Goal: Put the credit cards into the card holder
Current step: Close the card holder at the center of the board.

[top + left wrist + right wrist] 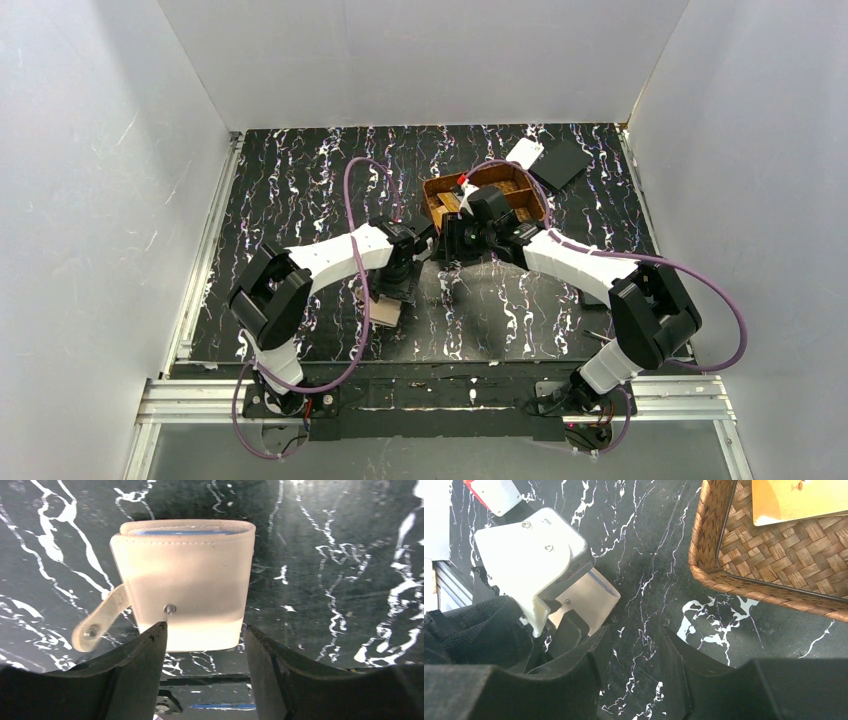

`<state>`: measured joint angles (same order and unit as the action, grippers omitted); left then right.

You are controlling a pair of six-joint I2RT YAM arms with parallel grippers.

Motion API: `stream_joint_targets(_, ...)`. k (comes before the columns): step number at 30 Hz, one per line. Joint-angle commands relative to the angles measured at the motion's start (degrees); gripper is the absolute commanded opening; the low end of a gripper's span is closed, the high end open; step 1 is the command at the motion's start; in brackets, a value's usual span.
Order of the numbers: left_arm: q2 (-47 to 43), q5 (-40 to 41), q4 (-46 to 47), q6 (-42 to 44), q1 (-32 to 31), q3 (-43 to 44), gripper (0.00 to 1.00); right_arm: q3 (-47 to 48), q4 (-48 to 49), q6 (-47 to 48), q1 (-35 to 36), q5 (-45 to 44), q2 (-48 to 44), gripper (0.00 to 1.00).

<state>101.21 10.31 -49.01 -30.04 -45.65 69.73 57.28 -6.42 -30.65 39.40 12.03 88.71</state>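
The card holder [185,580] is a tan folded wallet lying on the black marbled table, with a blue inner edge showing at its far side and its strap [97,622] hanging loose. My left gripper [202,642] stands open right at its near edge, the fingers [145,652] wide apart. From above, the card holder [386,312] lies under the left gripper [400,283]. My right gripper [634,632] is open over bare table, holding nothing. A golden credit card [799,500] lies in the woven basket [744,575].
The brown woven basket [535,205] sits behind the right gripper [446,272], at the table's middle back. A white rectangular piece [523,152] and a flat black square [560,162] lie at the back right. White walls close the table on three sides.
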Motion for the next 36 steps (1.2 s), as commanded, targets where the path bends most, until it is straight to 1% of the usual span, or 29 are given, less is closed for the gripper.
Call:
stream_joint_targets(1, -6.2, -7.0, 0.2, 0.4, -0.2, 1.3, 0.59, 1.2, -1.6, 2.1, 0.0, -0.8, -2.3, 0.49)
stream_joint_targets(5, -12.9, -9.7, -3.1, 1.2, 0.8, 3.7, 0.64, 1.8, -3.4, 3.2, -0.1, -1.8, -3.1, 0.50)
stream_joint_targets(7, -17.9, -14.6, -4.5, 2.2, 3.2, 3.6, 0.65, 1.4, -3.1, 3.3, 0.0, -1.4, -3.5, 0.50)
stream_joint_targets(8, -19.9, -16.1, -5.0, 3.0, 5.3, 3.1, 0.66, 1.4, -2.9, 3.3, 0.0, -0.9, -3.5, 0.51)
stream_joint_targets(9, -21.8, -19.4, -5.7, 3.9, 7.6, 2.4, 0.66, 1.3, -2.3, 3.3, -0.1, -0.1, -3.3, 0.51)
stream_joint_targets(12, -27.0, -24.3, -5.4, 6.4, 17.8, -2.1, 0.66, 1.6, 0.6, 2.5, 1.5, 3.5, -1.5, 0.52)
stream_joint_targets(14, -27.0, -29.3, -4.2, 8.2, 23.0, -5.0, 0.66, 2.3, 3.2, 1.3, 4.3, 5.4, 0.9, 0.53)
stream_joint_targets(15, -25.7, -31.4, -3.9, 9.2, 24.6, -5.8, 0.66, 2.1, 5.4, -0.5, 5.3, 8.1, 2.8, 0.53)
stream_joint_targets(16, -23.8, -31.9, -3.8, 9.8, 26.0, -6.3, 0.64, 1.6, 9.5, -2.7, 6.0, 10.4, 3.9, 0.53)
stream_joint_targets(18, -20.6, -33.4, -2.6, 10.2, 28.5, -7.7, 0.59, 1.0, 15.7, -6.4, 7.3, 12.9, 7.5, 0.49)
stream_joint_targets(20, -19.5, -36.0, 1.5, 9.5, 30.8, -10.1, 0.54, 1.5, 18.2, -7.3, 8.5, 13.1, 10.4, 0.44)
stream_joint_targets(23, -18.7, -37.7, 4.9, 9.1, 31.8, -11.6, 0.51, 3.0, 21.8, -9.9, 8.8, 17.5, 15.7, 0.29)
stream_joint_targets(24, -18.1, -38.1, 5.2, 9.4, 31.8, -11.9, 0.50, 3.3, 22.6, -10.5, 9.1, 18.1, 16.7, 0.27)
stream_joint_targets(26, -17.4, -37.9, 5.5, 9.9, 31.9, -12.6, 0.49, 3.7, 22.8, -10.1, 9.8, 17.8, 17.9, 0.25)
stream_joint_targets(29, -16.7, -35.1, 5.7, 10.9, 31.9, -13.6, 0.48, 4.6, 21.5, -8.6, 10.0, 17.4, 19.4, 0.23)
stream_joint_targets(34, -13.8, -32.1, 6.1, 14.2, 31.9, -13.2, 0.31, 4.8, 21.5, -8.3, 10.0, 18.3, 21.5, 0.19)
stream_joint_targets(36, -13.4, -29.8, 6.0, 15.3, 31.9, -13.2, 0.30, 5.0, 21.5, -8.3, 10.1, 18.4, 21.9, 0.18)
